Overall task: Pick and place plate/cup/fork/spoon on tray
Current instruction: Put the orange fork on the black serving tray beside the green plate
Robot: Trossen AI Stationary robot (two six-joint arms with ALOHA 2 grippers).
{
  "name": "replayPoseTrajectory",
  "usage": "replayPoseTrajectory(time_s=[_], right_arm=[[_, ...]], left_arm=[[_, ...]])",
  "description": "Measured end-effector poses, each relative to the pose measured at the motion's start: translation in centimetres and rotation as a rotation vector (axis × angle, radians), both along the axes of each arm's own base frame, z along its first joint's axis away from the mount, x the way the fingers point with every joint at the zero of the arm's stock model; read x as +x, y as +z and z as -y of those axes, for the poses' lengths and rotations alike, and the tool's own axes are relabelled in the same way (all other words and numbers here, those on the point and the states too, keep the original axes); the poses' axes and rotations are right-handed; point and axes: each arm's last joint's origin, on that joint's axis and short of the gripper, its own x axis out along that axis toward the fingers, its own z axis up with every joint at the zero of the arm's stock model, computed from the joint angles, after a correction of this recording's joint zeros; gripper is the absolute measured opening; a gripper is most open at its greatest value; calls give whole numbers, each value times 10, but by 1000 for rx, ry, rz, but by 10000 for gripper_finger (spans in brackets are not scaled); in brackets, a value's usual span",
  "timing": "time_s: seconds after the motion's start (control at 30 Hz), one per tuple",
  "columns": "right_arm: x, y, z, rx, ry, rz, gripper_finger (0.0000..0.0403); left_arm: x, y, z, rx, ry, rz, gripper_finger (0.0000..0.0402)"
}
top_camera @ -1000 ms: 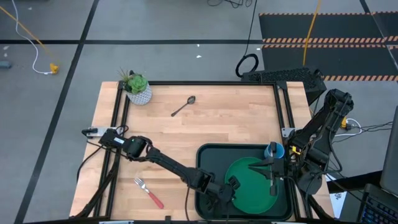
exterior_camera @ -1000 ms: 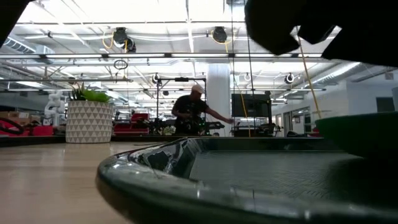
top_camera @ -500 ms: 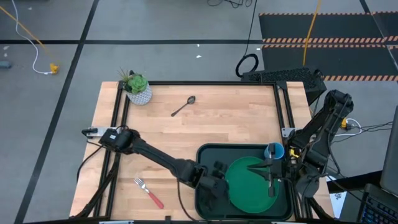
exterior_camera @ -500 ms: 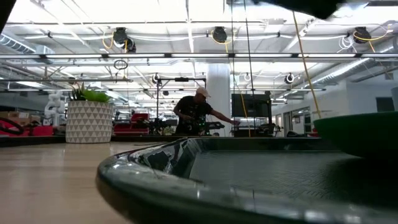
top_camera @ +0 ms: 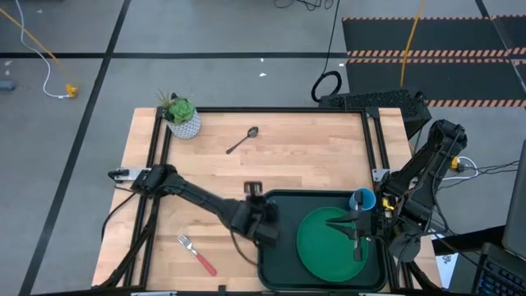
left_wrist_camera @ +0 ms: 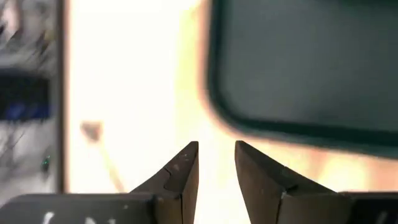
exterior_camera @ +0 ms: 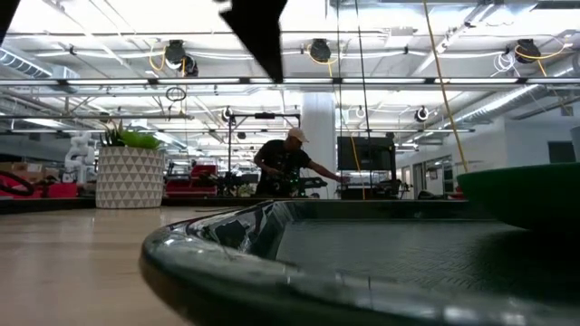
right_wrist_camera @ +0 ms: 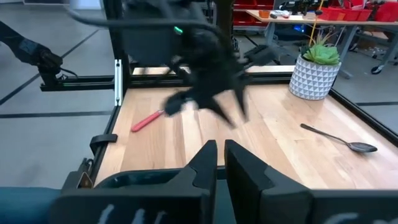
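- While the left gripper (top_camera: 256, 215) hangs over the tray's (top_camera: 275, 261) left rim, its fingers (left_wrist_camera: 183, 171) stand a narrow gap apart and hold nothing.
- The right gripper (top_camera: 359, 241) sits over the plate (top_camera: 329, 242), fingers nearly together and empty.
- The plate lies in the tray, with the cup (top_camera: 362, 199) at the tray's far right corner.
- The fork (top_camera: 196, 254) lies on the worktop (top_camera: 288, 164) left of the tray; the spoon (top_camera: 242, 141) lies farther back, near the plant pot (top_camera: 182, 119).
- Only the low view shows a person (exterior_camera: 288, 166) in the room beyond.
- A second ago the left gripper was over the plate; it has since drawn back leftward.
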Motion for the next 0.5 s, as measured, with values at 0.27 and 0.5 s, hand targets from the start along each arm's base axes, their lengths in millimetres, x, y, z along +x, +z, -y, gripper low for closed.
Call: replayPoseTrajectory(time_s=[0.27,0.5], right_arm=[[0,0,0,35,-8,2,22],[1,-2,-2,47,34,-23,22]], left_arm=[[-4,-12,-48,71,148,-79,106],[-27,-32,-106,60,318,-3,106]])
